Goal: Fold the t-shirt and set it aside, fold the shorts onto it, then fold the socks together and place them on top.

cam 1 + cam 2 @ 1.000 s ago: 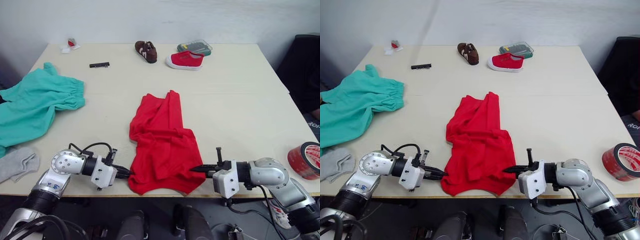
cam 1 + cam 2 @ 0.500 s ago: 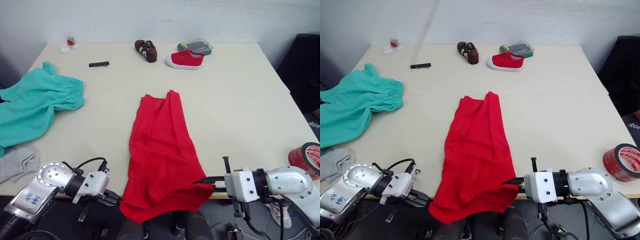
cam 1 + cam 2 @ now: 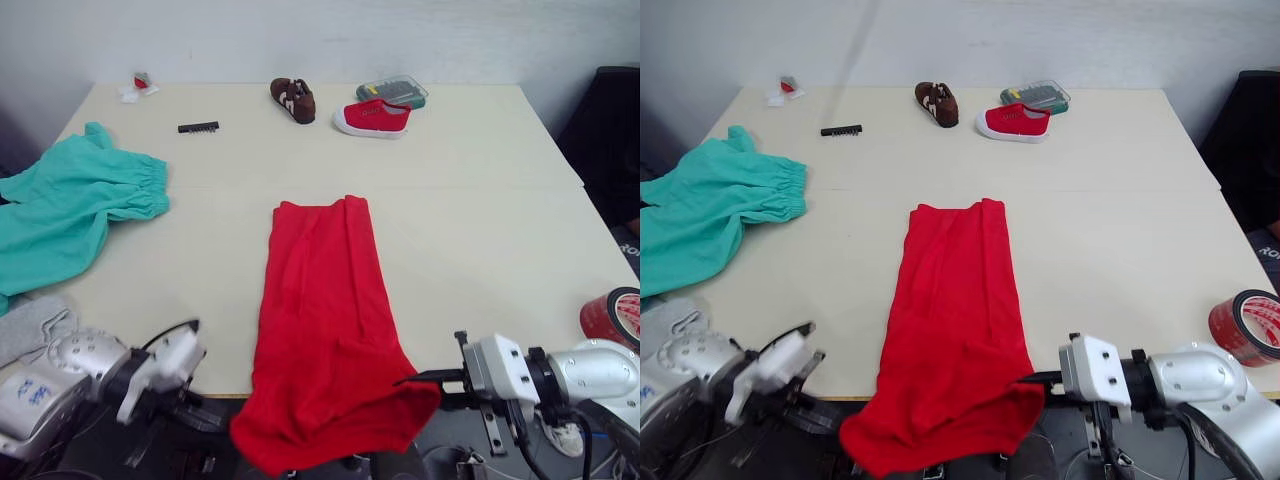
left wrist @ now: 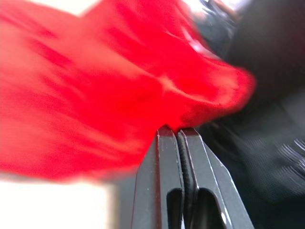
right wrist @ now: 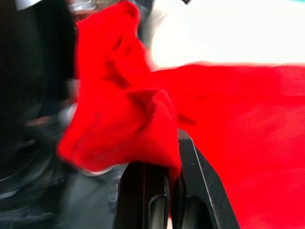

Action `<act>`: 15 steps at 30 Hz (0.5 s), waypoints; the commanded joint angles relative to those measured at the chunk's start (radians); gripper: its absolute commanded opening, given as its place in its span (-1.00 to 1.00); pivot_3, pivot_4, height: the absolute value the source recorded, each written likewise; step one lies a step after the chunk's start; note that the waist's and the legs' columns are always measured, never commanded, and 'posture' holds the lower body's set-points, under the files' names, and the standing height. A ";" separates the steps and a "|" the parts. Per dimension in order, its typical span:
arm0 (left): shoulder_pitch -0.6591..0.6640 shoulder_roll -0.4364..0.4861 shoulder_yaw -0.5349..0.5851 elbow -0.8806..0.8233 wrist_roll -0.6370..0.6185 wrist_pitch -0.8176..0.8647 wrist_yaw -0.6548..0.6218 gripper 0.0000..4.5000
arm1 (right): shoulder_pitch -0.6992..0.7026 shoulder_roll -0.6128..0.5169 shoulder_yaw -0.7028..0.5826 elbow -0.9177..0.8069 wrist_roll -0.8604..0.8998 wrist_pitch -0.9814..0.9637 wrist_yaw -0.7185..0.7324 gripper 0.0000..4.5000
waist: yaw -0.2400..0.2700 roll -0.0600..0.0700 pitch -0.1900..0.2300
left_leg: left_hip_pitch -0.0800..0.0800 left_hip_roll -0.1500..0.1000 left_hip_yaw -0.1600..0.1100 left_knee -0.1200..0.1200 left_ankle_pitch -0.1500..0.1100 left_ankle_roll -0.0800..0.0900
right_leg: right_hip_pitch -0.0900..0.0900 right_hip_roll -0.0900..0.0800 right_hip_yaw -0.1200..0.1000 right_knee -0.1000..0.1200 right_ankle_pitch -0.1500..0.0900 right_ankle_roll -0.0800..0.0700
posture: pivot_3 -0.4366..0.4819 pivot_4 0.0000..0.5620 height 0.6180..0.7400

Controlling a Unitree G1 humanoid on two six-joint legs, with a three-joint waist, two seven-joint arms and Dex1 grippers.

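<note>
The red t-shirt [image 3: 325, 300] lies stretched into a long strip down the middle of the table, its near end hanging past the front edge. My left gripper [image 4: 177, 131] is shut on the hanging hem's left corner, just past the table edge. My right gripper [image 3: 418, 380] is shut on the hem's right corner, with red cloth bunched over its fingertips [image 5: 164, 167]. The teal shorts [image 3: 70, 205] lie crumpled at the table's left edge. A grey sock [image 3: 30, 328] lies near the front left corner, just beyond my left arm.
At the back of the table lie a brown shoe [image 3: 292, 100], a red canvas shoe [image 3: 372, 117], a clear box [image 3: 392, 91], a black strip [image 3: 198, 127] and a small white and red item [image 3: 135, 87]. A red tape roll [image 3: 612, 318] sits at the right edge.
Both grippers have pulled the t-shirt's near hem toward me and out past the front edge. The bunched shirt has stretched out flat and long.
</note>
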 commanded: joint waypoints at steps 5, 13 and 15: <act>-0.382 -0.219 0.057 0.305 0.013 0.151 0.284 -0.99 | -0.428 0.135 0.120 0.356 -0.118 0.043 0.004 -0.98 | -0.005 -0.001 0.000 | -0.005 -0.001 0.001 0.003 0.009 -0.001 | -0.004 0.000 -0.001 0.003 0.007 -0.001 | -0.05 -0.47 1.00; -0.563 -0.395 0.024 0.544 0.200 0.071 0.431 -0.99 | -0.763 0.386 0.265 0.907 -0.365 -0.073 0.032 -0.98 | -0.020 -0.002 0.000 | -0.014 0.000 0.006 0.010 0.010 -0.002 | -0.013 0.007 0.001 0.011 0.007 -0.001 | -0.05 -0.47 1.00; -0.576 -0.412 0.050 0.592 0.221 0.061 0.469 -0.99 | -0.818 0.438 0.239 1.022 -0.365 -0.061 0.017 -0.98 | -0.028 -0.002 0.001 | -0.016 0.001 0.006 0.012 0.010 -0.002 | -0.014 0.007 0.001 0.011 0.007 0.000 | -0.05 -0.47 1.00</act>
